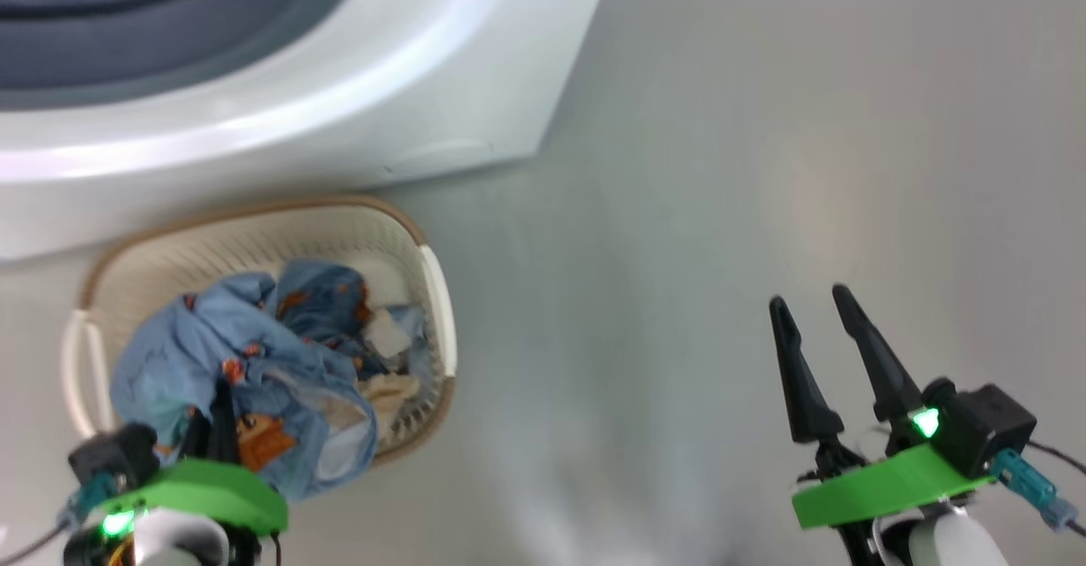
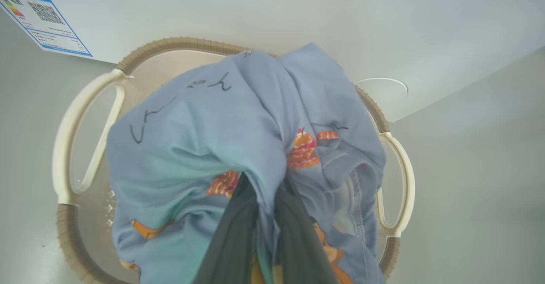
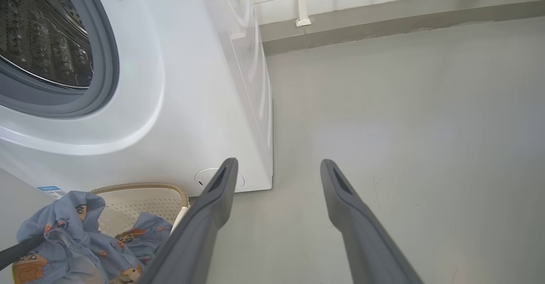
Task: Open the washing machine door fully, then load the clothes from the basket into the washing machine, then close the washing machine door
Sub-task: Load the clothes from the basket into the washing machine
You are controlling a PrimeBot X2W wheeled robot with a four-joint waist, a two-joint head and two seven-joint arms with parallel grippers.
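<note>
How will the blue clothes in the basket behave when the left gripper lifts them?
Probably floppy: the clothes drape in folds around the shut left gripper. Likely light, since a small pinch gathers them. Hanging cloth may catch the basket rim.

Bright, even light, head view motion-blurred — soft sheen on the washing machine (image 1: 339,99), faint shadows

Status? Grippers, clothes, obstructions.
Left gripper shut on clothes, over basket. Right gripper open, empty. Washing machine mouth uncovered; nothing seen blocking.
</note>
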